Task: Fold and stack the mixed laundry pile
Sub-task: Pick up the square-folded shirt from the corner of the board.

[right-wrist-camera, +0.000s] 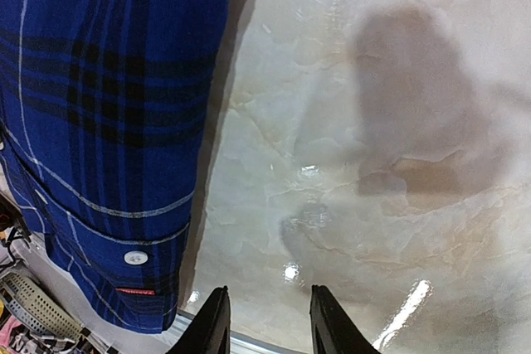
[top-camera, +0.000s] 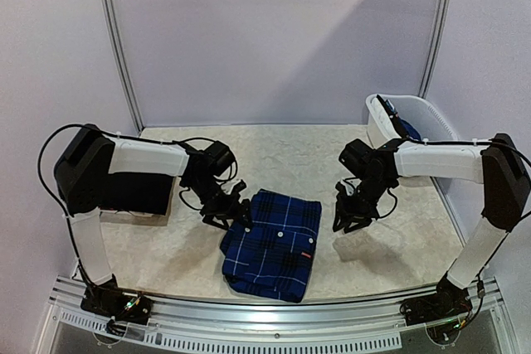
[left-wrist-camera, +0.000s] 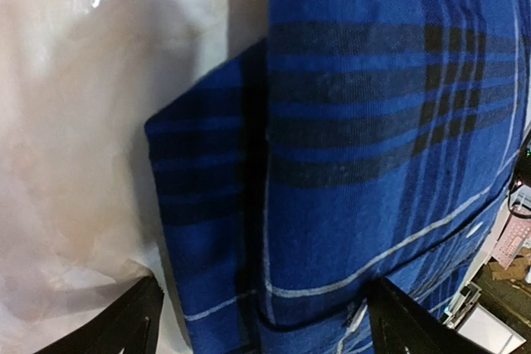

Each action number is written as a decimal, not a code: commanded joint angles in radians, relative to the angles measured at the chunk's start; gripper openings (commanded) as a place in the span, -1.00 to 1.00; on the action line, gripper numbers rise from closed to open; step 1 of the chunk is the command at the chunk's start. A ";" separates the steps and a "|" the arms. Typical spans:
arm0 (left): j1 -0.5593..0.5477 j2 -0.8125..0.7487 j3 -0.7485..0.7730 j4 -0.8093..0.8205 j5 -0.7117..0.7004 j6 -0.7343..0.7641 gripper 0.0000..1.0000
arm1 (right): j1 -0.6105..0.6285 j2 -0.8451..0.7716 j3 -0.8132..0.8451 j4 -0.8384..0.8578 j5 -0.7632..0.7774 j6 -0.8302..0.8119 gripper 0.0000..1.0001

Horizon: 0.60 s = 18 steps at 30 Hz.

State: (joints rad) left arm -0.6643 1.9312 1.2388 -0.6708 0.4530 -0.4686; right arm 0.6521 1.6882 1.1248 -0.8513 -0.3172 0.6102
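A robotics lab test booth: left arm (top-camera: 141,155) and right arm (top-camera: 440,162) bolted to an aluminium rail (top-camera: 274,308) at a marble-look desk (top-camera: 290,151), exposed wiring (top-camera: 126,311) at a base, plain pale panels (top-camera: 274,31) and metal poles (top-camera: 116,39) enclosing it.

- left arm (top-camera: 145,157): white tubular links, black joint housings, thin black cable looping alongside
- right arm (top-camera: 440,162): same white-and-black build
- left gripper (top-camera: 228,220), right gripper (top-camera: 347,223): black, tapered fingers
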 commanded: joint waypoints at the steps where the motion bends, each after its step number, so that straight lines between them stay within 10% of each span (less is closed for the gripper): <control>1: 0.014 0.051 0.010 0.004 0.030 0.033 0.68 | -0.002 -0.002 -0.007 0.012 -0.011 0.008 -0.33; 9: 0.002 0.073 -0.003 0.056 0.075 0.003 0.23 | -0.001 0.012 -0.009 0.017 -0.013 0.004 -0.33; 18: -0.029 0.080 0.007 0.115 0.043 -0.061 -1.00 | -0.001 -0.003 -0.038 0.026 -0.009 0.007 -0.32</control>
State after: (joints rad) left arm -0.6762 2.0026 1.2461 -0.5922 0.5350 -0.5087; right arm 0.6525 1.6901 1.1065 -0.8364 -0.3256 0.6098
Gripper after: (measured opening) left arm 0.089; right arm 0.337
